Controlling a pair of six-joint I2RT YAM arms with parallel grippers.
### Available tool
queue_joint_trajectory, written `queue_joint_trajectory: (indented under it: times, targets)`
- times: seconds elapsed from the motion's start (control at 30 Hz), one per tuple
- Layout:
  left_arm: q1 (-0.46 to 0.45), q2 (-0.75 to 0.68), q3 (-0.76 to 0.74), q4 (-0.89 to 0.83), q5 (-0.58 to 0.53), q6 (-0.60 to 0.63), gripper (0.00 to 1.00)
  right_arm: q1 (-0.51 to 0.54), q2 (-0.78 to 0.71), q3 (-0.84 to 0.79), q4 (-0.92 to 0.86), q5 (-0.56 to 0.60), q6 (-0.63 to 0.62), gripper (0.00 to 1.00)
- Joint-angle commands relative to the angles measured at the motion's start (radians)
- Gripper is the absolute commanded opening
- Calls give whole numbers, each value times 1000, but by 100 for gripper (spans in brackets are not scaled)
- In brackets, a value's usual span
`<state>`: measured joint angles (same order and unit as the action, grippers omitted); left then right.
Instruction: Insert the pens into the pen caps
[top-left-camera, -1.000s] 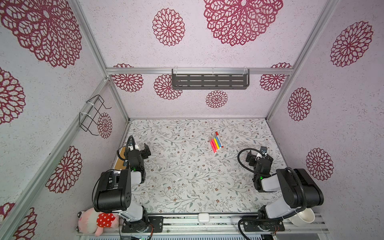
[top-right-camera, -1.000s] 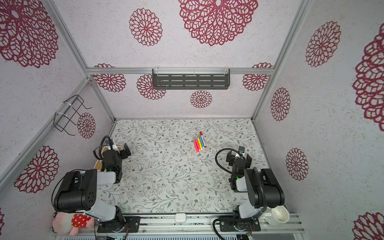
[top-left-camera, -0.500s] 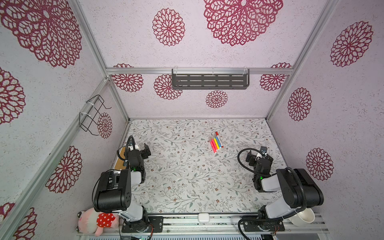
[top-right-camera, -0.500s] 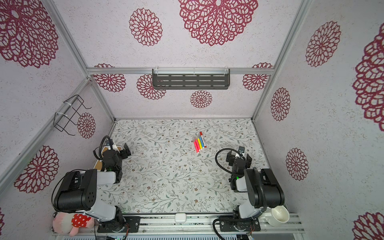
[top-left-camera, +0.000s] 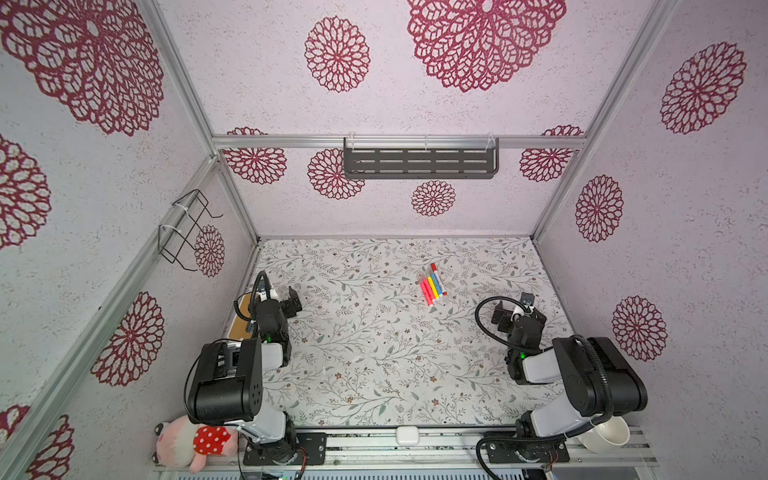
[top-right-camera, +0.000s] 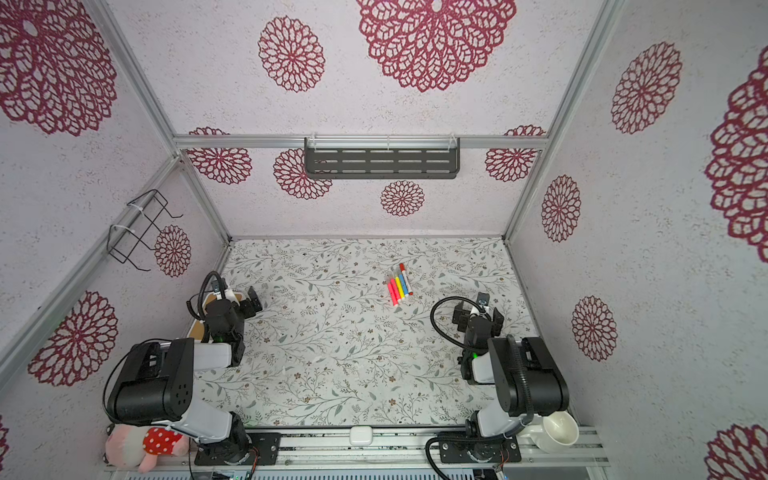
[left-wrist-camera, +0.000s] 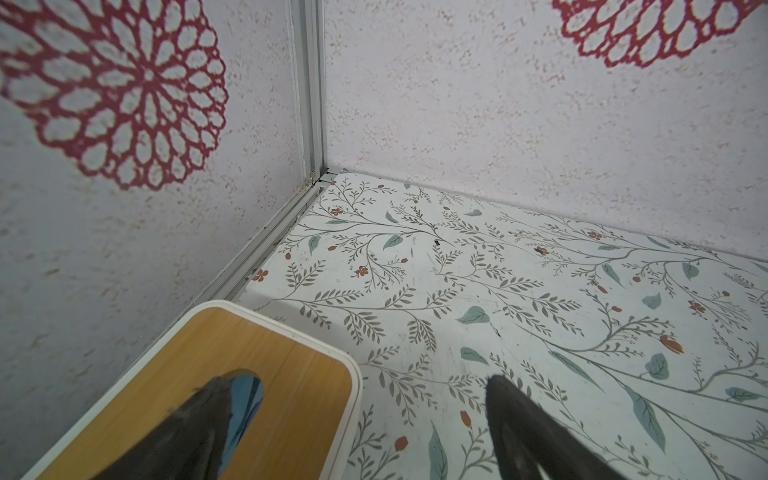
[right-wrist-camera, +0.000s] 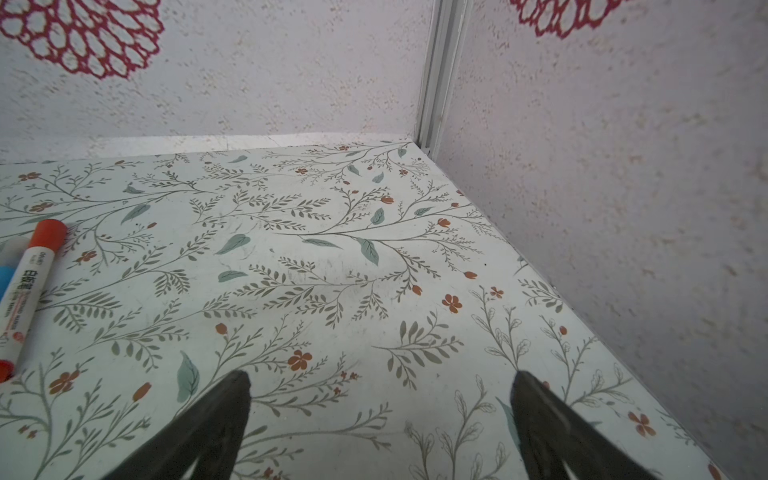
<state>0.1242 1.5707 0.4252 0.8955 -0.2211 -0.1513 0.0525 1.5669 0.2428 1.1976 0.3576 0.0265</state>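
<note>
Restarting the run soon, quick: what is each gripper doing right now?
Left gripper: open, holding nothing.
Right gripper: open, holding nothing.

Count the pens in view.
5, side by side in one cluster right of centre: two pink-red pens, a yellow pen, a blue pen, a white red-ended pen. Tiny in view; more may hide.

Coloured pens (top-left-camera: 432, 285) side by side
</note>
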Motion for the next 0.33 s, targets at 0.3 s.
queue_joint_trajectory:
  times: [0.3]
  targets:
    - [-1, -12, -5, -9, 22, 6, 97, 1, -28, 6, 22, -14, 12, 99]
